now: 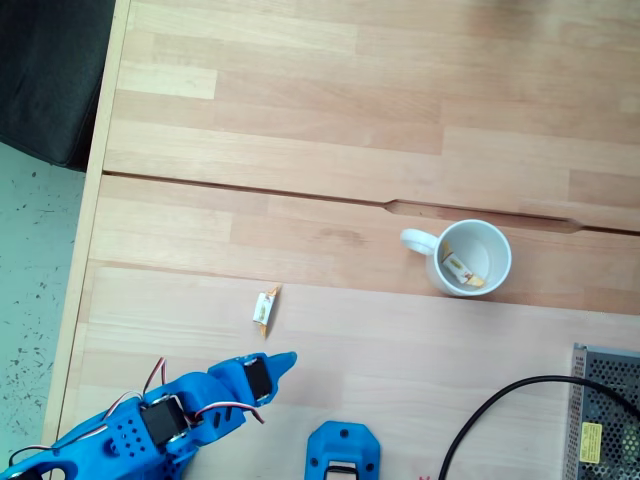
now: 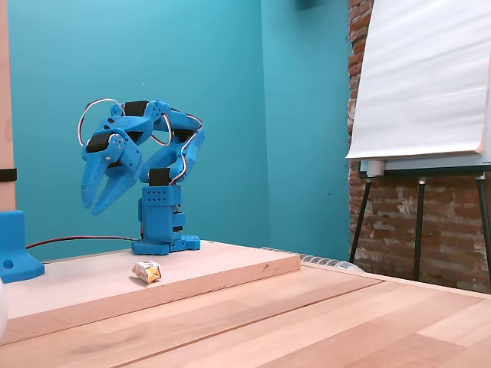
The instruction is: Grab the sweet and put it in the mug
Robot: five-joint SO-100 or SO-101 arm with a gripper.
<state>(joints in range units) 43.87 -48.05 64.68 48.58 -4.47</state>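
Desk (image 1: 330, 110): pale wooden planks, matte, with a long groove running across in the fixed view from above. Sweet (image 1: 264, 306): tiny, crinkled whitish wrapper with yellow-orange twisted ends, lying flat on the wood left of the mug in that view; seen from the side (image 2: 147, 271) as a small crumpled lump on the raised board. Mug (image 1: 470, 257): white, round, glazed ceramic, upright, loop handle turned left, white inside, already containing another wrapped sweet (image 1: 461, 269). Arm: blue printed plastic, red and white wires looping over the joints. Fingers (image 2: 98, 202): long tapered blades, parted a modest way, gripping nothing, pointed down and raised well above the desk. Sweet resting just ahead of the fingertip (image 1: 288, 358) in the top view, apart from it, nothing between them. Around: blue plastic bracket (image 1: 342, 451), black cable (image 1: 500, 410), grey perforated metal box (image 1: 606, 412) at the lower right; teal wall, brick and a whiteboard on an easel (image 2: 422, 84) behind.
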